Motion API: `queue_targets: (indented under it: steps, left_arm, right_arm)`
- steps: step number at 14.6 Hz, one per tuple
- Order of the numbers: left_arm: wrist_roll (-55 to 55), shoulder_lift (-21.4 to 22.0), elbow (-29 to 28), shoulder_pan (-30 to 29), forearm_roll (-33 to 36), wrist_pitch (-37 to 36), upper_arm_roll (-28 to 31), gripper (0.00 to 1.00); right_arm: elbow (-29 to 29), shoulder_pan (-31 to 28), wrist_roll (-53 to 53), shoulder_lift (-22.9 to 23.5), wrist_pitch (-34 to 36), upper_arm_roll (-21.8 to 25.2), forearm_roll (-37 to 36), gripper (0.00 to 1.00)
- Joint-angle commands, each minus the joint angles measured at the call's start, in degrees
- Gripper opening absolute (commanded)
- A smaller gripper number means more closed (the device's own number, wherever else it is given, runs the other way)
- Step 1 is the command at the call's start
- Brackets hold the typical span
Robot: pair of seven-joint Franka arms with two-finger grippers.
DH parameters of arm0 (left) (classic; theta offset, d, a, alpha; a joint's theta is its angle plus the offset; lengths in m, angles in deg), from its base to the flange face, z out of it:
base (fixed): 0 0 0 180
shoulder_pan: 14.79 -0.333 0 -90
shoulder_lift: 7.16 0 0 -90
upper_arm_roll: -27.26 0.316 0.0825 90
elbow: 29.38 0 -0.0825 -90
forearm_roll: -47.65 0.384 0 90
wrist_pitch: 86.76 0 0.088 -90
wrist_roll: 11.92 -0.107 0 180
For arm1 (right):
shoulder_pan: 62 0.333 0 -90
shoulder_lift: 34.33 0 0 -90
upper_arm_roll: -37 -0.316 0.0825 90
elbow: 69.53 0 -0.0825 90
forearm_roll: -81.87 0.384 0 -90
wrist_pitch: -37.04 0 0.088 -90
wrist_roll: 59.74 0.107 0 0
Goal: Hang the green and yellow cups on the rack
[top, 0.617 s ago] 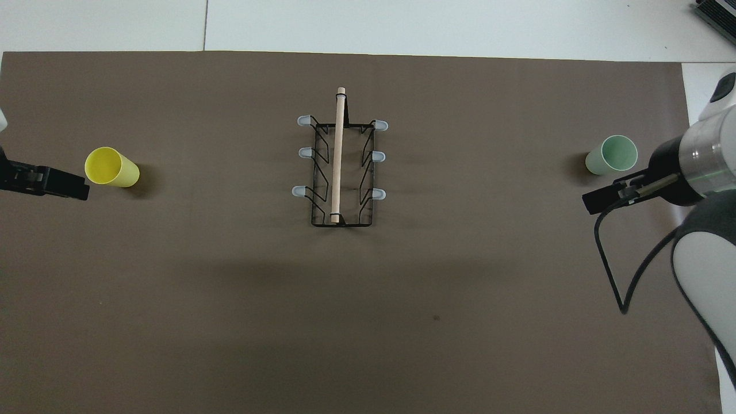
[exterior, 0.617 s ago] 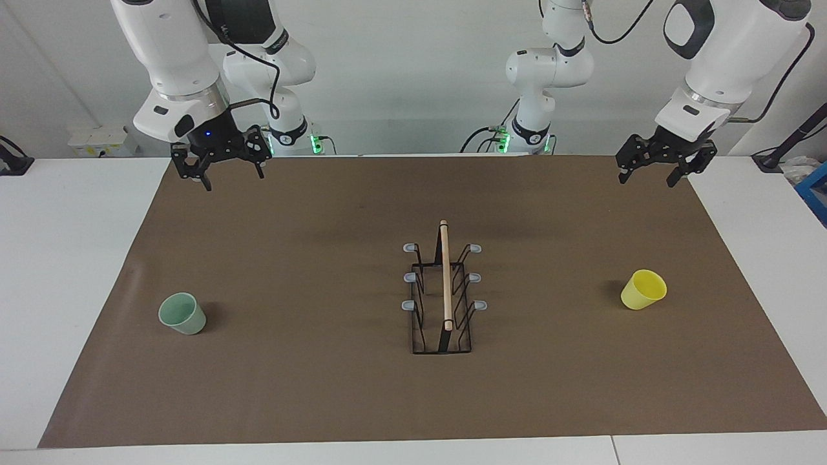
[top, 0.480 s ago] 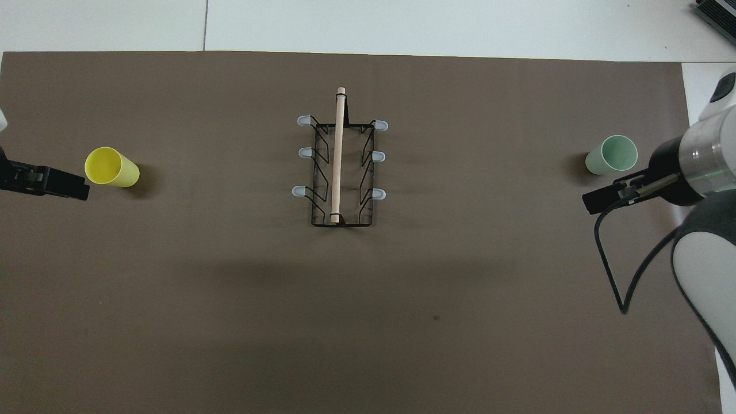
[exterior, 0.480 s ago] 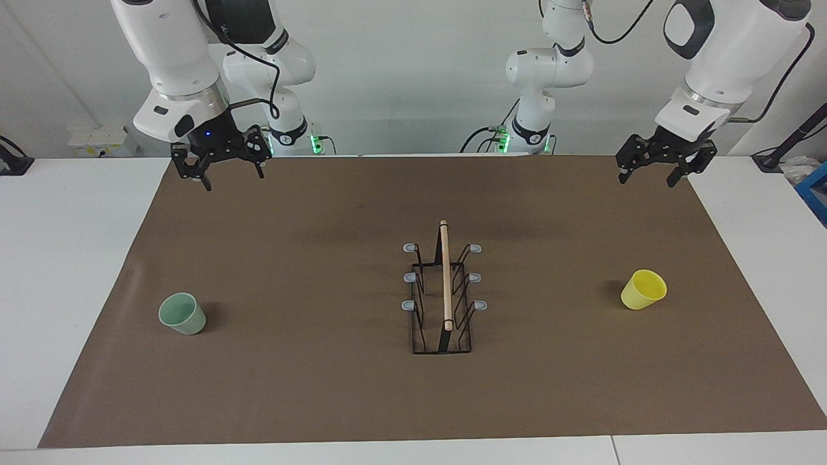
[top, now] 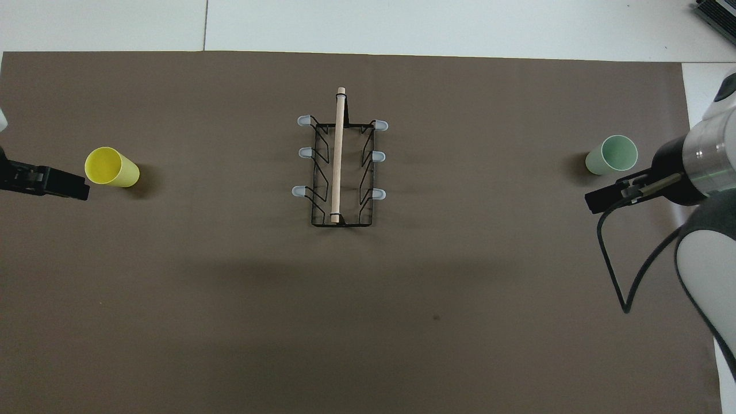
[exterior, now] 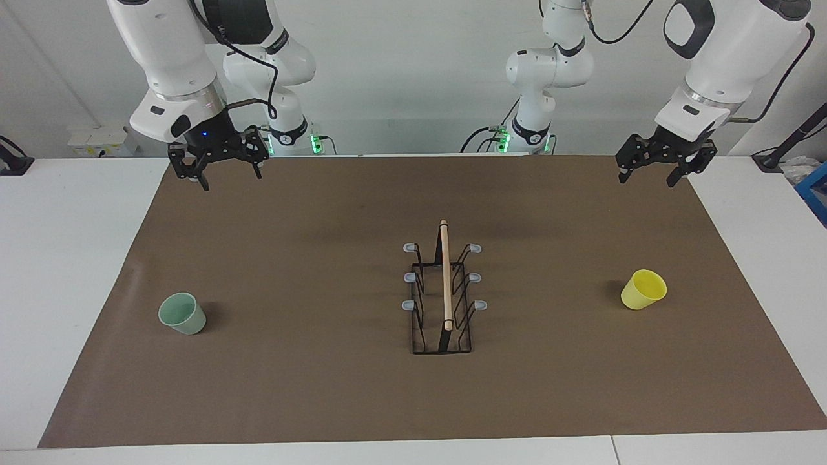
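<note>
Brown mat (exterior: 310, 387) covers the table. Facing view: rack (exterior: 443, 297) at centre, green cup (exterior: 181, 313) at its 9 o'clock, yellow cup (exterior: 643, 289) at its 3 o'clock, both upright and well apart from it. Right gripper (exterior: 223, 174) at 10 o'clock, left gripper (exterior: 651, 173) at 2 o'clock; both raised, fingers spread, holding nothing. Overhead view: rack (top: 340, 167) central, yellow cup (top: 111, 167) at 9 o'clock, green cup (top: 613, 154) at 3 o'clock.

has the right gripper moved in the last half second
Yes. The right gripper has shifted slightly toward the brown mat's edge; jaws open.
</note>
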Motion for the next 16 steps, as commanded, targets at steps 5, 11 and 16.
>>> queue_targets:
  steps: [5,11,16]
  left_arm:
    - [-0.3,1.22,-1.28,0.44,0.99,1.39,0.6,1.0]
    - [1.98,-2.81,1.71,1.23,-0.59,0.69,4.64,1.0]
    - [10.85,-9.58,6.98,2.72,-7.35,-0.8,12.18,1.0]
  right_arm:
    - [0.89,-0.7,0.63,-0.82,-0.22,0.05,0.98,1.0]
    - [2.02,-0.79,0.63,-0.56,-1.71,0.14,0.54,1.0]
    - [5.54,-0.79,0.63,0.06,-7.07,0.14,-0.17,1.0]
